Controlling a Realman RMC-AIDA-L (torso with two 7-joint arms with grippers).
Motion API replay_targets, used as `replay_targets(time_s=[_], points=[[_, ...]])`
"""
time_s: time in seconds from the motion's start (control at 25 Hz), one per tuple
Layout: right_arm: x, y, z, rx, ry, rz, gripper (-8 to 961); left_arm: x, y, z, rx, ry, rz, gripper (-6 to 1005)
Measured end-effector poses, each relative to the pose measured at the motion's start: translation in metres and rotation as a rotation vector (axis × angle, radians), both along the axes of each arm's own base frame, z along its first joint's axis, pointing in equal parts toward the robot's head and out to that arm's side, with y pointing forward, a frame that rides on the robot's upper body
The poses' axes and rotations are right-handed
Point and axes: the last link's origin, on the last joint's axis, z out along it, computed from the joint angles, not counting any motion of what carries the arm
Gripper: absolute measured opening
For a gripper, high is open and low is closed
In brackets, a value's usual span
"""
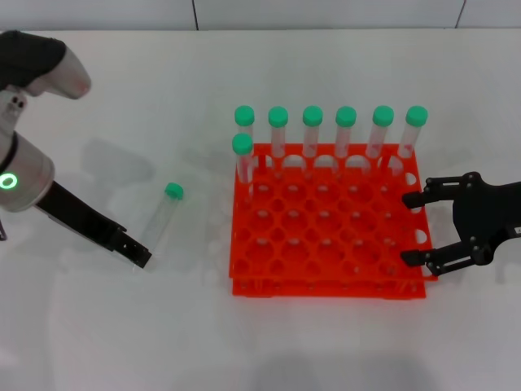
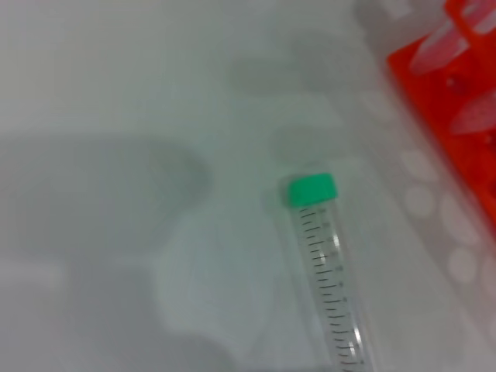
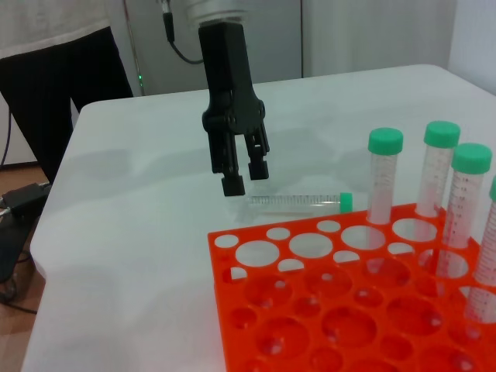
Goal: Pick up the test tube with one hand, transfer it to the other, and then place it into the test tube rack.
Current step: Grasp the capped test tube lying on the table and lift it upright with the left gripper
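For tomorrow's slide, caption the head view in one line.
Left gripper near the lying green-capped clear plastic tube; open right gripper beside the orange-red rack.

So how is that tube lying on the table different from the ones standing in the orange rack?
The loose test tube lies flat on the white table, while the racked tubes stand upright in the test tube rack. The loose one sits alone, to the left of the rack near the left gripper; the racked ones, seven in all, line the rack's far edge. All share clear bodies and green caps.
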Motion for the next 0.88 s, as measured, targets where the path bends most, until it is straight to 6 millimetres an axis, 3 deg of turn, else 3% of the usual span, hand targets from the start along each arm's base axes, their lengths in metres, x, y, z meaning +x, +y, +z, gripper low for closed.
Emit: replay_targets(time_s=[0.72, 0.88], points=[[0.003, 0.003, 0.000, 0.013, -0.036, 0.006, 856, 0.017, 0.008, -0.017, 0.020, 0.053, -0.010, 756], [0.003, 0.004, 0.000, 0.013, -0.037, 0.010, 856, 0.020, 0.007, -0.023, 0.000, 0.076, -0.015, 650]])
